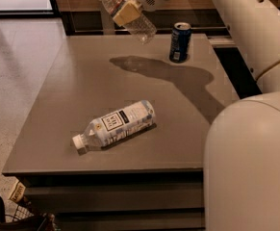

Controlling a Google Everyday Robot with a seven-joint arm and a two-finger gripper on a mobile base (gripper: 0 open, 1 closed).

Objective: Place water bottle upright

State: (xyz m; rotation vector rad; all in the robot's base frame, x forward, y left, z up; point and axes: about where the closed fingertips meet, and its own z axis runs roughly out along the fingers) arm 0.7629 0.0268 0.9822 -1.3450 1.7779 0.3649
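Observation:
The water bottle (140, 26), small, clear and ribbed with a white cap, hangs tilted in the air above the far edge of the grey table (62, 105), cap up and to the left. My gripper (126, 12) is shut on the water bottle around its middle, with a tan finger pad (125, 13) across it. The bottle touches nothing but the gripper. Its shadow falls on the table below.
A larger bottle (114, 124) with a white-and-dark label lies on its side near the table's front. A blue can (180, 42) stands upright at the far right. My big white arm (255, 143) fills the right side. A wire basket (14, 215) sits on the floor at lower left.

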